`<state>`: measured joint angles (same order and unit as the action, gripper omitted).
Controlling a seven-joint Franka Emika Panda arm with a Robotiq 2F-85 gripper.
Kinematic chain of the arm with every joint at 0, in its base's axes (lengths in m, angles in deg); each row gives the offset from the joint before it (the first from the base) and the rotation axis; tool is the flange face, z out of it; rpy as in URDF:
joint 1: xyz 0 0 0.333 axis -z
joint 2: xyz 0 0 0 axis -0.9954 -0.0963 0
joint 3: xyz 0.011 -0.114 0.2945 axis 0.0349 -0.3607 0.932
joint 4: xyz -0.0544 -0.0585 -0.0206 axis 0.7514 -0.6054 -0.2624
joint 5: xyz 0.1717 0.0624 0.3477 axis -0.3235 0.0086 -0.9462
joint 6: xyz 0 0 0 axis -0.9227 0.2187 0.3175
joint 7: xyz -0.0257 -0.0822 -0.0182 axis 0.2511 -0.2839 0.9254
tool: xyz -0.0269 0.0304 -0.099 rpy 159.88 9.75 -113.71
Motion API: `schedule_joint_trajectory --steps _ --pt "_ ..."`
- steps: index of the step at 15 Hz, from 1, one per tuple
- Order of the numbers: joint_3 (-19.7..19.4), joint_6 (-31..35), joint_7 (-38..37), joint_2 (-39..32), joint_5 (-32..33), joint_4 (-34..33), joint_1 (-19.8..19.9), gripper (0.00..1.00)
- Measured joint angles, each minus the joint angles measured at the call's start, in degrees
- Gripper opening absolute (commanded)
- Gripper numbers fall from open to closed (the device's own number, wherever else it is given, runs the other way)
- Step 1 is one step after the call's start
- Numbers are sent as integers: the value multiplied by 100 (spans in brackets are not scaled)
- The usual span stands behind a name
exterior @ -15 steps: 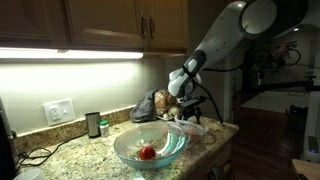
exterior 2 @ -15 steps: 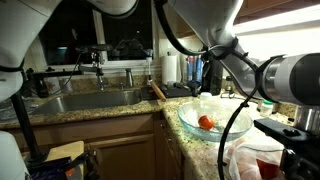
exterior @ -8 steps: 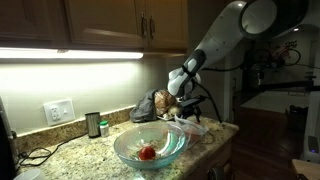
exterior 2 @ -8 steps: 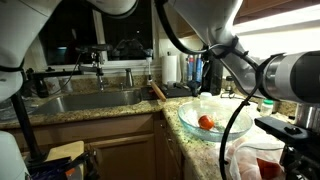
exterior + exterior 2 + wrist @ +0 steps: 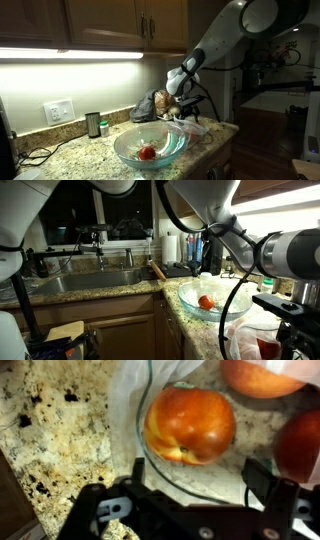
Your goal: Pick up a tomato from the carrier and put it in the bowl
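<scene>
- Kitchen scene: granite countertop (image 5: pixel 75 152) under wood cabinets (image 5: pixel 100 25), with the under-cabinet light on. An exterior view showed the sink (image 5: pixel 90 280).
- The glass bowl (image 5: pixel 172 150) sat on the counter edge in both exterior views, with one bowl tomato (image 5: pixel 147 153) inside.
- The clear plastic carrier (image 5: pixel 192 126) sat at the bowl's 2 o'clock, near it.
- The arm (image 5: pixel 225 40) reached down from 1 o'clock, over the carrier.
- In the wrist view the centre tomato (image 5: pixel 190 425) lay in the carrier, with two more tomatoes at its 1 o'clock (image 5: pixel 262 374) and 3 o'clock (image 5: pixel 305 445).
- The gripper (image 5: pixel 197 470) was spread wide and pinching nothing. Its fingers (image 5: pixel 136 468) showed at the centre tomato's 7 and 5 o'clock.
- Finger contact with the plastic: probably none, but the frame was too blurred to tell.
- A wall outlet (image 5: pixel 58 110) and a small can (image 5: pixel 93 124) sat at the bowl's 10 o'clock, well apart from it.
</scene>
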<state>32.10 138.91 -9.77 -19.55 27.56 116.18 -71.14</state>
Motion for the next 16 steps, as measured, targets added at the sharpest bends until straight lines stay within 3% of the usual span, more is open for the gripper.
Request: schedule_joint_trajectory --steps 1,2,3,4,7,16 --pt "18 -13 16 0 0 0 -4 100" --pt "33 -22 24 0 0 0 -10 84" --pt "41 -27 28 0 0 0 -18 85" --pt "42 -28 30 0 0 0 -28 94" --pt "42 -36 31 1 0 0 -41 100" --pt "40 -96 31 48 0 18 -40 100"
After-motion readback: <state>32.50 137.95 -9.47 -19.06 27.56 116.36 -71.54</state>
